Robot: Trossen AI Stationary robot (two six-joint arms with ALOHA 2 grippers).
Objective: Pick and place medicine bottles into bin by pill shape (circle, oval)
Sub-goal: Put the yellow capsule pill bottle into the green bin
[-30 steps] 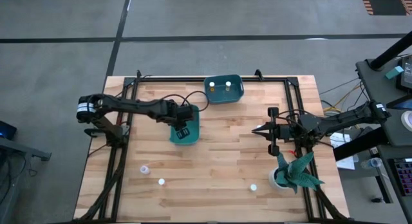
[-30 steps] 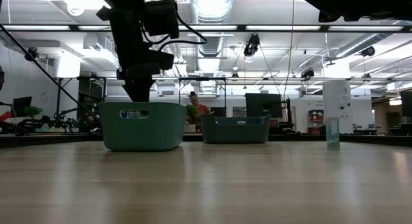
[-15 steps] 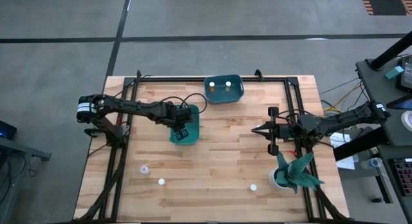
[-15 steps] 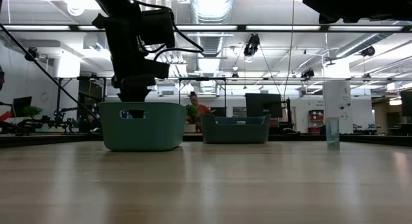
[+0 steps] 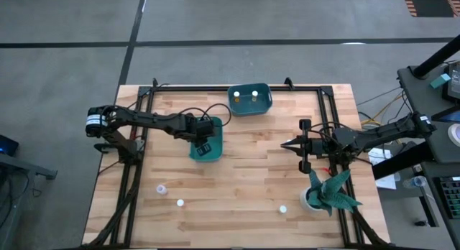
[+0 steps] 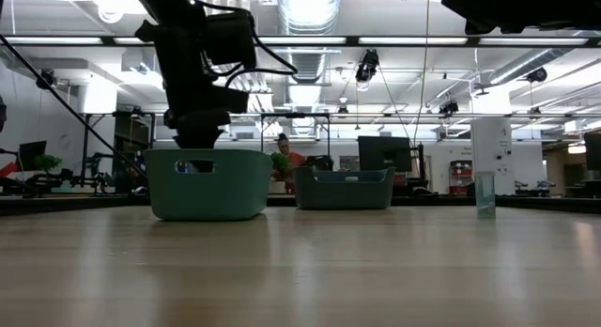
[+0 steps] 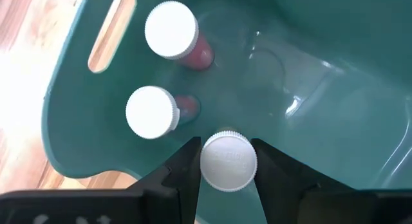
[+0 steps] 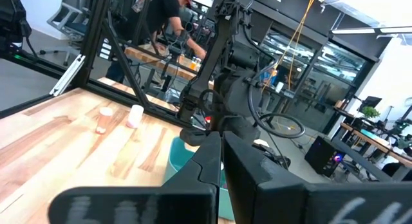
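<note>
My left gripper (image 5: 204,144) points down into the nearer teal bin (image 5: 215,151) and is shut on a white-capped medicine bottle (image 7: 228,161). Two more white-capped bottles (image 7: 170,29) (image 7: 152,112) stand on this bin's floor. The far teal bin (image 5: 249,99) holds two bottles. Three loose bottles stand on the table near its front edge (image 5: 162,188) (image 5: 180,203) (image 5: 282,208). My right gripper (image 5: 289,144) is shut and empty, above the table's right half. My left gripper pinches the bottle's round white cap by its sides (image 7: 206,163) between its two fingers (image 7: 185,176). The fingers come from above, pointing down into the bin. The bottle is upright, cap up; whether its base rests on the bin floor I cannot tell.
A teal-leaved plant in a white pot (image 5: 327,192) stands at the table's near right, close to my right arm. A dark frame (image 5: 215,88) runs around the table's edges. People and desks show in the room beyond (image 8: 161,18).
My left gripper has shifted a little toward the table's left edge inside the nearer bin, and has kept still for the last half second.
</note>
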